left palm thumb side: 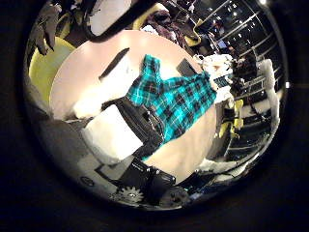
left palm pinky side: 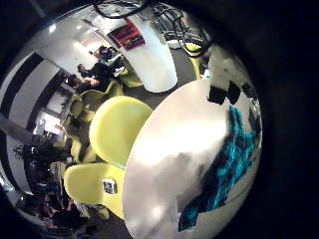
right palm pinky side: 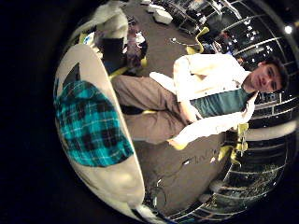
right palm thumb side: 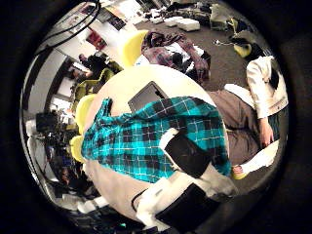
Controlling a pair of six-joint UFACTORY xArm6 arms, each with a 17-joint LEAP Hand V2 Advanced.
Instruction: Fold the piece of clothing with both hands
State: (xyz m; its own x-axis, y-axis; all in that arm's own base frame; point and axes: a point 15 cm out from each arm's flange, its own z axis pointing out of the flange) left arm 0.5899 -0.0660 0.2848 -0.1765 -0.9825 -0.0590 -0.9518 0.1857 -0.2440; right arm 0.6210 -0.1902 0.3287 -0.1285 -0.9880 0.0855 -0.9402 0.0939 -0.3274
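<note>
A checked shirt [left palm thumb side: 179,97] lies spread flat on a round table [left palm thumb side: 87,68] in the left thumb side palm view. In the left little finger side palm view the shirt [left palm pinky side: 231,164] lies near the table's rim [left palm pinky side: 174,139]. The right little finger side palm view shows the shirt [right palm pinky side: 89,126] on the table [right palm pinky side: 112,182]. Neither hand holds cloth.
A flat dark object [right palm thumb side: 146,96] lies on the table beyond the shirt, and it also shows in the left thumb side palm view [left palm thumb side: 114,63]. Chairs [left palm pinky side: 115,124] stand close against the table's edge.
</note>
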